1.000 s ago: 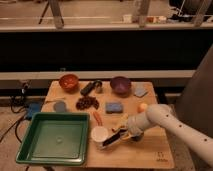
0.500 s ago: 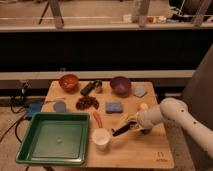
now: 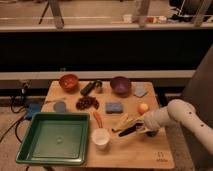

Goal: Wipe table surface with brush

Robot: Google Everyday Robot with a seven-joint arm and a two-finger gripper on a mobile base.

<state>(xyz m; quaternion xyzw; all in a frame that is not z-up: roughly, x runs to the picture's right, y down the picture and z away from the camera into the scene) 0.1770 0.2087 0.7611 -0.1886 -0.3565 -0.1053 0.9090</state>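
You can read no text here. The table surface [image 3: 131, 153] carries a small dark printed mark [image 3: 161, 156] at its near right corner, possibly a logo, too small to make out. The gripper [image 3: 144, 128] sits near the right edge, clasping the brush [image 3: 128, 132].

Table surface [image 3: 131, 152] with the gripper [image 3: 142, 129] at its right front, low over the wood and clasping the brush [image 3: 127, 132], which points left toward a white cup [image 3: 100, 138] beside the green tray [image 3: 55, 116], a banana [image 3: 124, 121] just behind.
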